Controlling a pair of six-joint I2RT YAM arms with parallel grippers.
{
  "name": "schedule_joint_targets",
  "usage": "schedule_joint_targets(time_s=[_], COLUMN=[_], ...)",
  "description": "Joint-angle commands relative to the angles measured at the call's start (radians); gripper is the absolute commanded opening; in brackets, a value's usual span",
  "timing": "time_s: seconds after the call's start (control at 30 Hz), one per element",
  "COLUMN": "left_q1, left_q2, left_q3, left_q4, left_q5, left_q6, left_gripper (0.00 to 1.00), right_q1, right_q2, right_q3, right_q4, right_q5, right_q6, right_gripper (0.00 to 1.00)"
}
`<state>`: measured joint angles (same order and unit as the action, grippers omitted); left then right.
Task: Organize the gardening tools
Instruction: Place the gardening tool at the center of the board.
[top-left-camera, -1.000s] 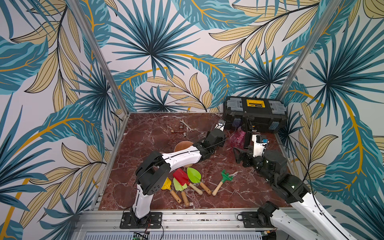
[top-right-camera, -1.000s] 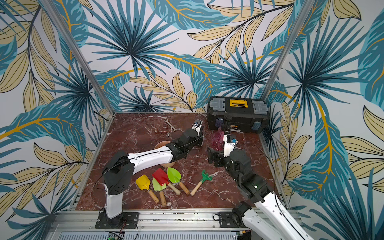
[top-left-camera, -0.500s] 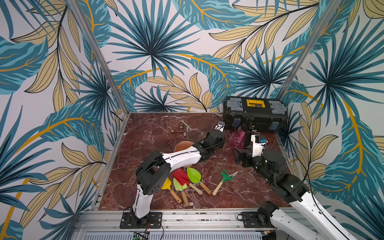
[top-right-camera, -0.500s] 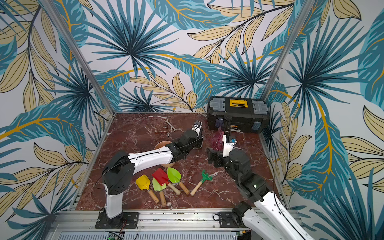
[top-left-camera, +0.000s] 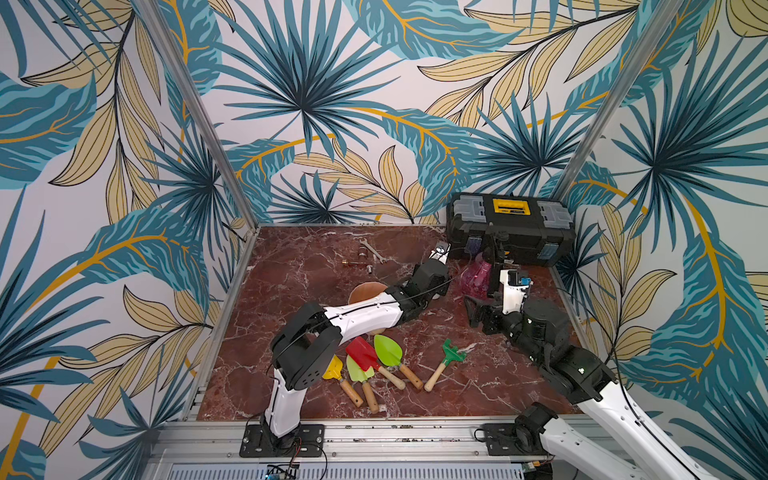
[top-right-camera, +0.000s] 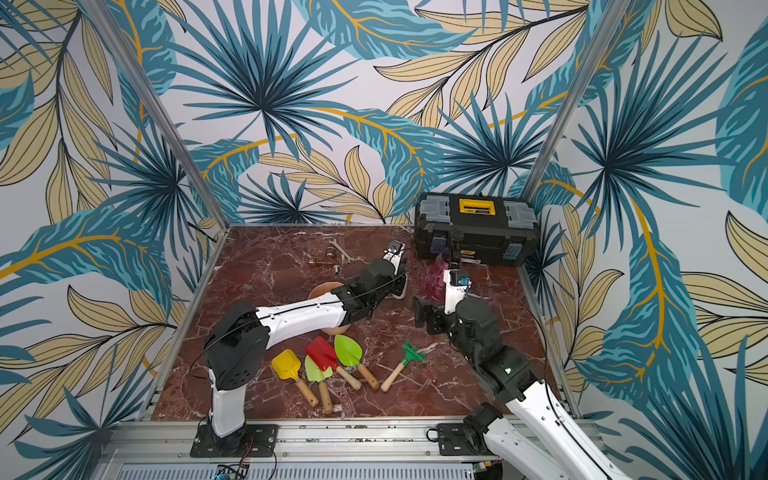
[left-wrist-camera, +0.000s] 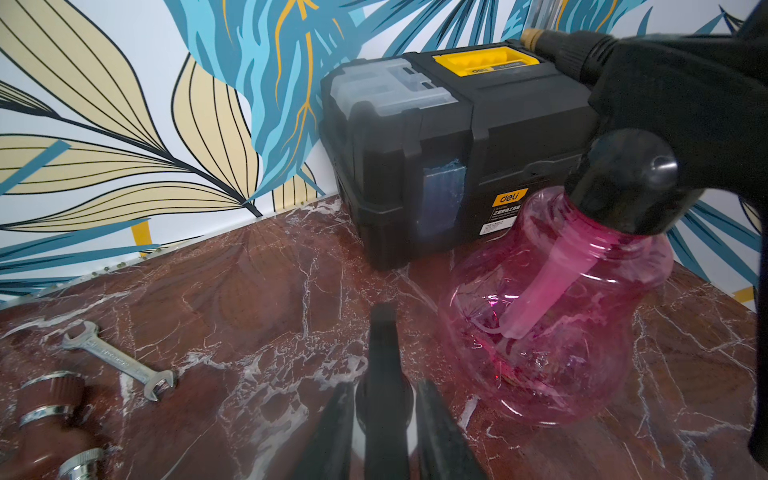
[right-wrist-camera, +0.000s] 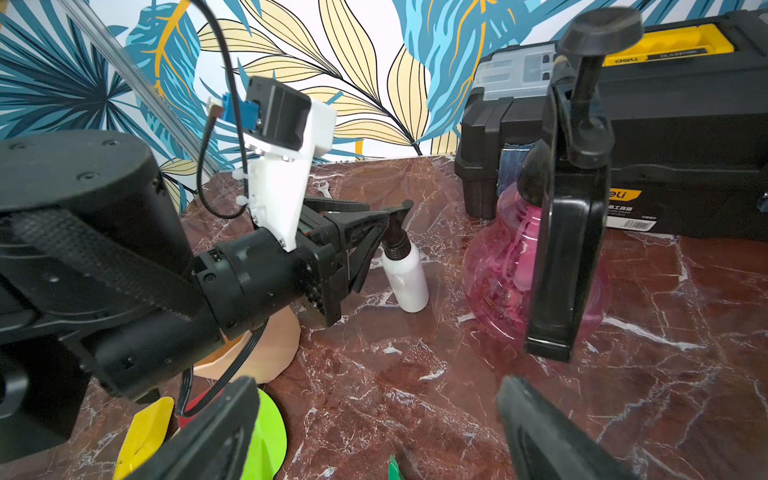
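Note:
The white spray bottle (right-wrist-camera: 405, 278) stands on the marble table beside the pink spray bottle (top-left-camera: 476, 278) (right-wrist-camera: 503, 266), just in front of the toolbox. My left gripper (right-wrist-camera: 392, 220) (left-wrist-camera: 384, 386) reaches low across the table. Its jaws flank the white bottle's black cap (left-wrist-camera: 384, 353) with thin gaps on both sides, so it is open. My right gripper (right-wrist-camera: 376, 386) (top-left-camera: 478, 311) is wide open and empty, close to the pink bottle on the near side. Yellow (top-left-camera: 332, 368), lime-green (top-left-camera: 357, 370), red (top-left-camera: 363, 353) and lime-green (top-left-camera: 388, 351) trowels and a dark-green rake (top-left-camera: 451, 353) lie side by side near the front.
The black-and-yellow toolbox (top-left-camera: 511, 226) sits closed in the back right corner. A silver wrench (top-left-camera: 374, 249) and small fittings (top-left-camera: 361, 259) lie at the back middle. A tan pot (top-left-camera: 365, 291) rests under my left forearm. Patterned walls close off three sides.
My left jaws have spread a little at the white bottle's cap. Both arms stay almost where they were.

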<state>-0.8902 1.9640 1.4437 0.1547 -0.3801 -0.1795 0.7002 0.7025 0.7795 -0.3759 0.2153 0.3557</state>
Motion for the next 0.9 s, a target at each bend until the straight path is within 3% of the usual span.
schedule_joint_targets(time_s=[0.0, 0.2, 0.37, 0.6, 0.87], left_q1=[0.003, 0.004, 0.021, 0.036, 0.05], left_q2=[-0.004, -0.057, -0.12, -0.192, -0.267], left_q3=[-0.009, -0.007, -0.01, -0.017, -0.051], left_q4=[0.017, -0.005, -0.046, -0.083, -0.098], left_q5=[0.003, 0.033, 0.094, 0.174, 0.214], left_q6=[0.005, 0.03, 0.024, 0.027, 0.045], left_gripper=[0.34, 0.41, 0.61, 0.82, 0.89], right_q1=[-0.001, -0.001, -0.001, -0.001, 0.001], right_q2=[0.016, 0.071, 0.109, 0.179, 0.177], right_q3=[-0.022, -0.006, -0.005, -0.003, -0.06], right_q4=[-0.026, -0.121, -0.179, -0.314, -0.347], right_q5=[-0.026, -0.15, -0.241, -0.167, -0.215], right_q6=[-0.016, -0.051, -0.02, 0.21, 0.52], right_gripper=[0.95, 0.92, 0.89, 0.87, 0.78])
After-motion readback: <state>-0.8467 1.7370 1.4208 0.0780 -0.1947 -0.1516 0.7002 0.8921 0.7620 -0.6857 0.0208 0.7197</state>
